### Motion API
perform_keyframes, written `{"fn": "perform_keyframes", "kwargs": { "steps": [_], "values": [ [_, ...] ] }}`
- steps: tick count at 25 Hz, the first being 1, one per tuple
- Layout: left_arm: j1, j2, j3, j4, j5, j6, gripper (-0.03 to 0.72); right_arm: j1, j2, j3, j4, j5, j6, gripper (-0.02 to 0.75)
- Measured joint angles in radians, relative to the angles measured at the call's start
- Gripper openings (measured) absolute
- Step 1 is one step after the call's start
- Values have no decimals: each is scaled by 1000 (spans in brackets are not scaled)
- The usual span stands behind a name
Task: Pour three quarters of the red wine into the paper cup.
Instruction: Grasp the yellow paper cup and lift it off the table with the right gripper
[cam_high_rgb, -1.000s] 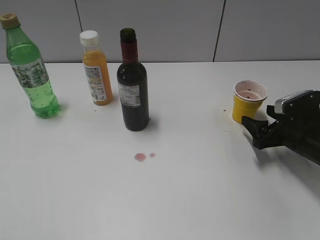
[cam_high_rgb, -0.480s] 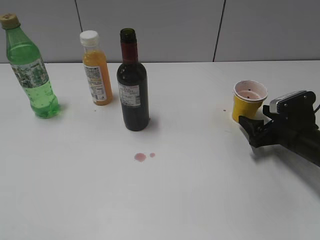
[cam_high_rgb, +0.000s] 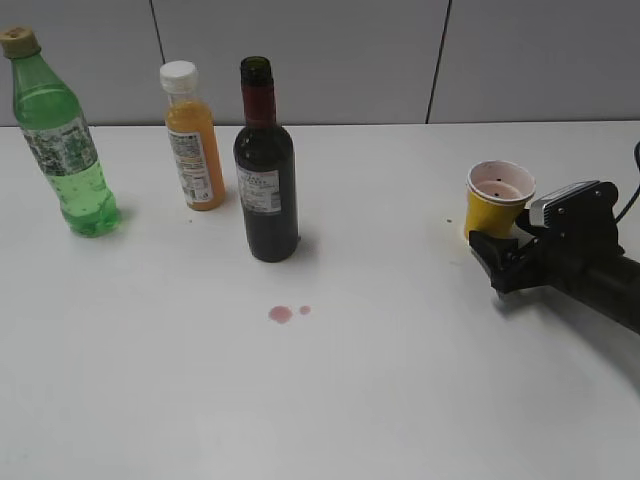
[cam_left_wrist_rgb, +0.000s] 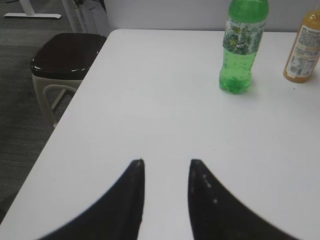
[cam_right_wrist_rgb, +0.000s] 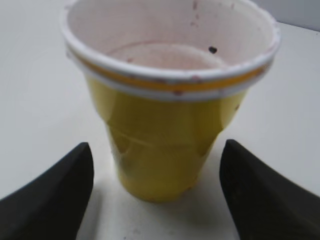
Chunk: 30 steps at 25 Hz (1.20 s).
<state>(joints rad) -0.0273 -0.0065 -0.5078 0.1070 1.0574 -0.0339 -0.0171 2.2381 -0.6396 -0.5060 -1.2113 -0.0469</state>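
From the exterior view, I have the paper cup (cam_high_rgb: 499, 199) standing upright at the right side of the table (cam_high_rgb: 380, 380), and my right gripper (cam_high_rgb: 497, 262) sits just beside it at about five o'clock from the cup, fingers pointing toward eleven. The wine bottle (cam_high_rgb: 265, 175) stands upright well apart to the left, its mouth uncapped, with the orange juice bottle (cam_high_rgb: 194, 138) and the green soda bottle (cam_high_rgb: 62, 140) further left. A couple of pink drops (cam_high_rgb: 281, 314) lie on the table at six o'clock from the wine bottle. My left arm does not appear here.

In the left wrist view, my left gripper (cam_left_wrist_rgb: 166, 172) has its fingers partly apart and holds nothing; the soda bottle (cam_left_wrist_rgb: 241, 47) lies at one o'clock, the juice bottle (cam_left_wrist_rgb: 305, 48) further right. The wine bottle is out of frame, so I judge this arm must swing right to reach it.

In the right wrist view, the cup (cam_right_wrist_rgb: 165, 100) stands dead ahead at twelve o'clock, between widely spread fingers that do not touch it. The right arm is clearly the nearer one to the cup.
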Motion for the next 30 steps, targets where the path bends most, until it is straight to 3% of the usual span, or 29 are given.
{"fn": "perform_keyframes", "kwargs": {
  "steps": [20,30],
  "values": [
    [0,0,0,0,0,0,236,1,62,-78,-17,-2,10,594],
    [0,0,0,0,0,0,237,50,88,-136,-10,-2,12,594]
  ]
}}
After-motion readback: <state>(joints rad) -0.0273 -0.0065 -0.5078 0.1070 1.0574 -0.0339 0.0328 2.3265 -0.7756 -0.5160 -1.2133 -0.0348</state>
